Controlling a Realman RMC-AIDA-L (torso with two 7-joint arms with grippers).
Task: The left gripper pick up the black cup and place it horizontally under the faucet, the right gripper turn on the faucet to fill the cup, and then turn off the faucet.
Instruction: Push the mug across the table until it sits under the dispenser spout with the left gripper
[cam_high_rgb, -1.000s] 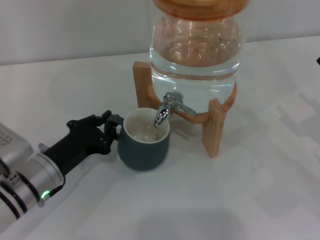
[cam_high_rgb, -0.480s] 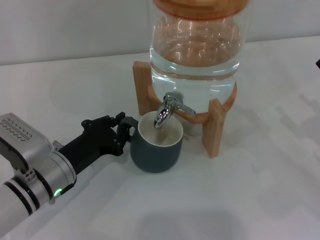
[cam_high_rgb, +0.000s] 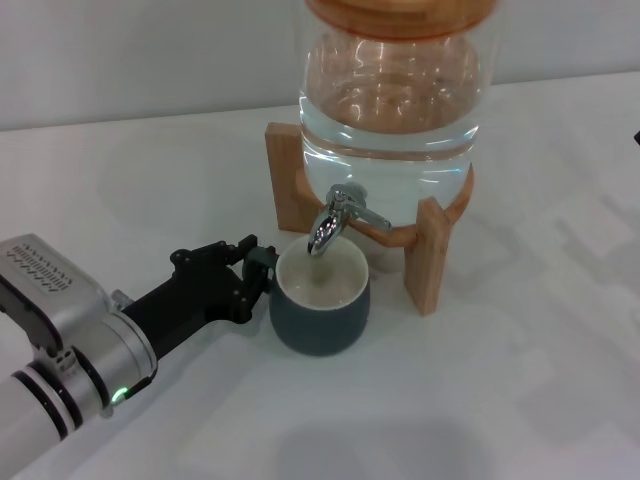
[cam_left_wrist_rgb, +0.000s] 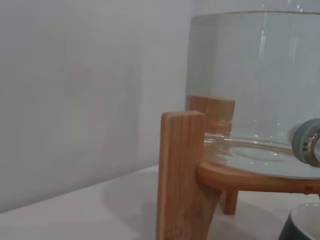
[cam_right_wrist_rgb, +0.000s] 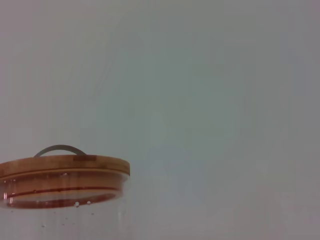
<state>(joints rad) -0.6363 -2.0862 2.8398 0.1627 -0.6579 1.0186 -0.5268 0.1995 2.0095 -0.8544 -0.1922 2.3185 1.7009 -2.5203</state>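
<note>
The black cup (cam_high_rgb: 320, 305) stands upright on the white table, its cream inside facing up. Its opening lies directly below the spout of the chrome faucet (cam_high_rgb: 338, 215). The faucet is fitted to the clear glass jar (cam_high_rgb: 390, 110). My left gripper (cam_high_rgb: 258, 268) is on the cup's left side, shut on its handle, which the fingers mostly hide. The left wrist view shows the cup's rim (cam_left_wrist_rgb: 306, 224) and a bit of the faucet (cam_left_wrist_rgb: 307, 142). Only a dark sliver of my right gripper (cam_high_rgb: 637, 136) shows at the head view's right edge.
The jar sits on a wooden stand (cam_high_rgb: 432, 255) whose legs flank the cup; one leg (cam_left_wrist_rgb: 182, 175) is close in the left wrist view. The jar's wooden lid (cam_right_wrist_rgb: 62, 167) shows in the right wrist view. A wall runs behind the table.
My left gripper has slid the cup to the right and a little nearer, from left of the spout to directly beneath it. The faucet lever looks unchanged.
</note>
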